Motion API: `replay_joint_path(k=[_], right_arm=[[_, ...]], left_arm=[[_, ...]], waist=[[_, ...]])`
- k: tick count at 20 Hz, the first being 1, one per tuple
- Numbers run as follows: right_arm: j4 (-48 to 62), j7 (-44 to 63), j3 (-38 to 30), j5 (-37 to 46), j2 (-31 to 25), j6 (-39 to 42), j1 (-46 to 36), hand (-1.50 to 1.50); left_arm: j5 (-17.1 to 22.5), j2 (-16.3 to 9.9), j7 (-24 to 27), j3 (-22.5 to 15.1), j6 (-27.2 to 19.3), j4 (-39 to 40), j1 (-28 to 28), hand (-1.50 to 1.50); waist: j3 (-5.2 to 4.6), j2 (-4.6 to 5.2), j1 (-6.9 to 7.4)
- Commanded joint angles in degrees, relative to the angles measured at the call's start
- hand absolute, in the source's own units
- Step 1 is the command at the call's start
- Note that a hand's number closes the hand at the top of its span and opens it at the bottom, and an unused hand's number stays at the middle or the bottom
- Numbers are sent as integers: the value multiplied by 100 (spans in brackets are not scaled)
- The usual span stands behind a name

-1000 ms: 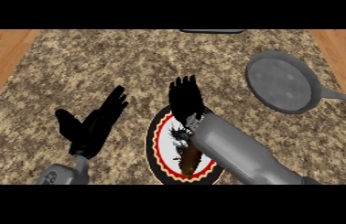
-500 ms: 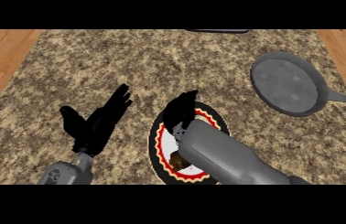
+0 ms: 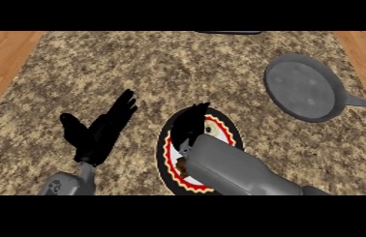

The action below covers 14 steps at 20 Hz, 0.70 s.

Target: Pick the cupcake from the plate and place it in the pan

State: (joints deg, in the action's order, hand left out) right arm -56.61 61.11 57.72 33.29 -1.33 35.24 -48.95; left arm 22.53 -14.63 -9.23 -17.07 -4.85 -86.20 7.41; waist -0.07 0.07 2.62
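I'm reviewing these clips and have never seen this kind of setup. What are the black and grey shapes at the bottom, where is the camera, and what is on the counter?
The camera sits at the robot's head and looks steeply down at a speckled counter. The grey tubes are its forearms, each ending in a black hand. The left hand rests open at the lower left, holding nothing. The right hand is over a round plate with a red and black rim. A brown bit beside the forearm may be the cupcake; whether the hand holds it is hidden. A grey pan lies at the upper right with nothing in it.
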Motion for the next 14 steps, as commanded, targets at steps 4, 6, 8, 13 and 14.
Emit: replay_joint_path(k=[4,6,8,13,14], right_arm=[[200,1264,415,142,126,491,-179,-150],[554,967,325,300,126,198,-190,-150],[316,1126,182,14,126,438,-248,-150],[478,884,593,467,127,-34,231,-150],[513,948,452,374,128,111,98,-150]], left_arm=[[68,-121,-151,131,88,-216,-52,0],[-272,245,147,-120,-222,-70,-200,0],[-67,-52,-200,91,-71,-435,-230,0],[-124,223,-184,157,-63,91,171,0],[8,-52,62,346,280,70,-146,0]], waist=[[2,-26,-76],[4,1,-113],[6,-13,-78],[6,8,-169],[4,5,-128]])
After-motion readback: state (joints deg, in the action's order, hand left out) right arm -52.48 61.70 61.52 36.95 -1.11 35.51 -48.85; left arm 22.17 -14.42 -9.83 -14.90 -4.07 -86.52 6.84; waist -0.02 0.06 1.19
